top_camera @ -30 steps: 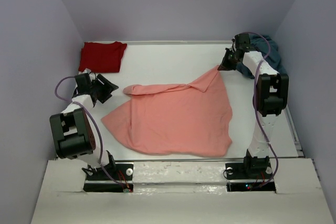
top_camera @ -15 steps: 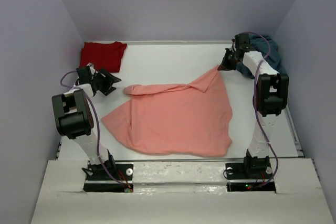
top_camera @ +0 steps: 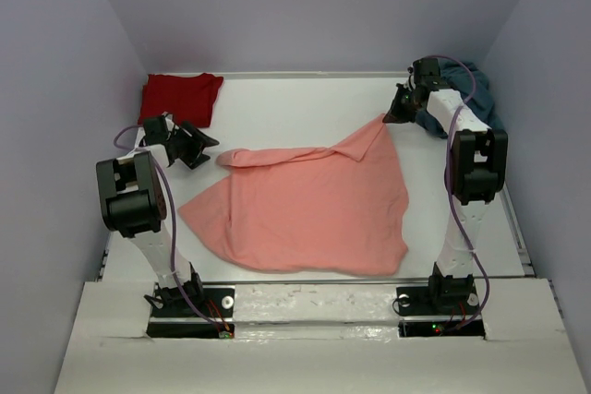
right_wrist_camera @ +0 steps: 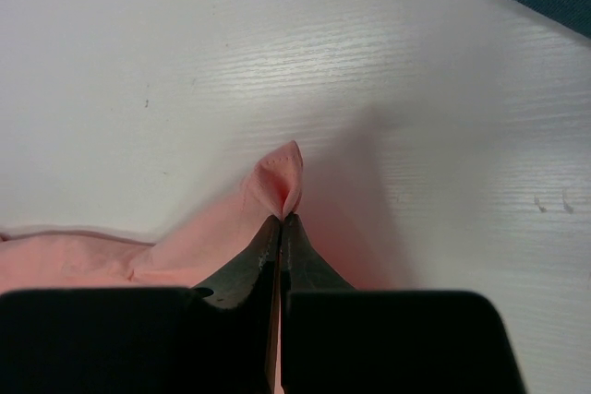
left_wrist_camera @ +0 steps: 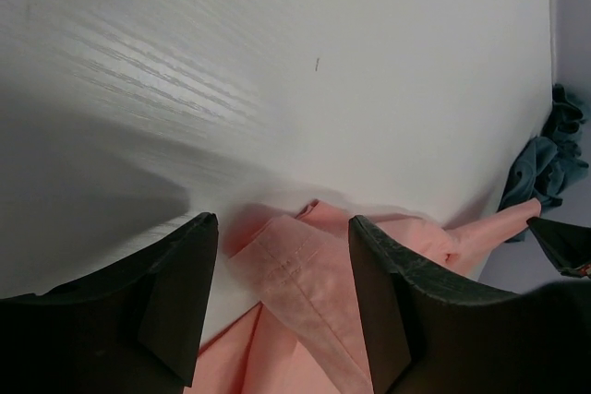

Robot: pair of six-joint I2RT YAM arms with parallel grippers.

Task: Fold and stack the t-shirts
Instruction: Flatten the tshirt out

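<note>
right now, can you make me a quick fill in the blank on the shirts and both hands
The right hand is ____ on a corner of the salmon-pink t-shirt.
The left hand is ____, holding nothing.
The dark red t-shirt lies at the far ____ corner of the table.
Missing words: shut; open; left.

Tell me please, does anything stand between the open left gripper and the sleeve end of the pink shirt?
Nothing visible does. The left gripper is open and points at the sleeve end of the salmon-pink shirt; only white table shows between them.
</note>
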